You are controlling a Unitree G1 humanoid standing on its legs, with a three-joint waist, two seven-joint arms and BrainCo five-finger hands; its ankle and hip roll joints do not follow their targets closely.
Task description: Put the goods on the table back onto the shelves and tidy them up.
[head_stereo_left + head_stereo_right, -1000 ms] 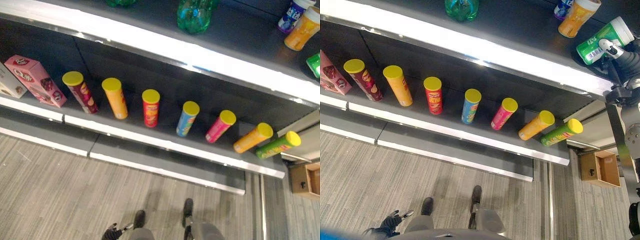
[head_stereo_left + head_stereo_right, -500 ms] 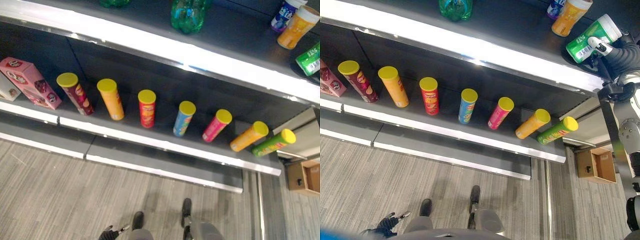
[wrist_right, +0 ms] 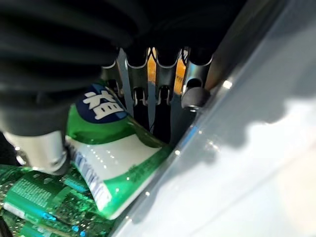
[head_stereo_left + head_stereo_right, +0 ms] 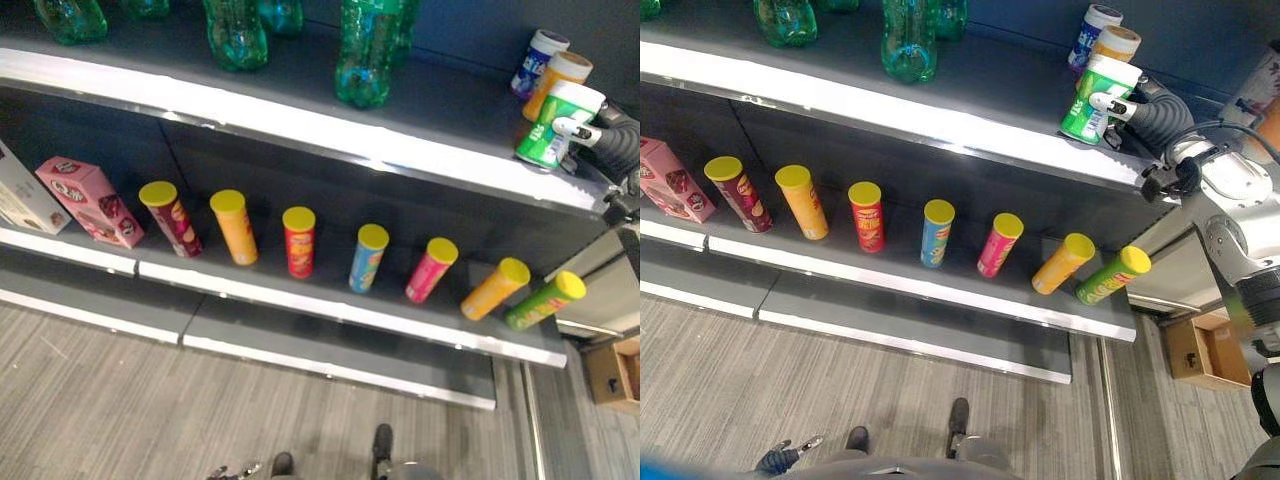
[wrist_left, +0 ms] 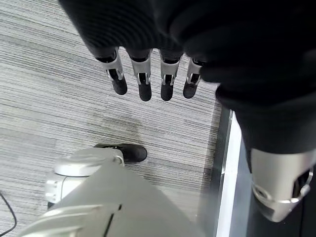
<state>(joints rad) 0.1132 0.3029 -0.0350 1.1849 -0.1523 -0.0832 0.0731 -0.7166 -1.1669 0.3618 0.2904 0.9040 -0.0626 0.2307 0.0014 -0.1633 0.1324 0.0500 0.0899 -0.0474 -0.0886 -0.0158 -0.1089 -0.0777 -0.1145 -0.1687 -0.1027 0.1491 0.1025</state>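
Note:
A green and white canister [image 4: 1095, 100] stands upright on the upper shelf [image 4: 300, 120], near its front edge at the right end. My right hand [image 4: 1152, 112] reaches in from the right and is shut on the green and white canister [image 3: 113, 153], fingers curled round its far side and thumb on its front. Just behind it stand an orange canister [image 4: 1118, 42] and a blue and white one [image 4: 1095, 25]. My left hand [image 5: 144, 79] hangs low over the floor, fingers straight, holding nothing.
Several green bottles [image 4: 365, 50] stand further left on the upper shelf. The lower shelf [image 4: 330, 305] carries a row of several yellow-lidded crisp tubes [image 4: 298, 240], a pink box [image 4: 90, 200] and a white box [image 4: 25, 195]. A cardboard box [image 4: 1205, 350] sits on the floor at right.
The camera has tilted up. My right hand has turned the green canister from tilted to upright and set it down close in front of the orange one.

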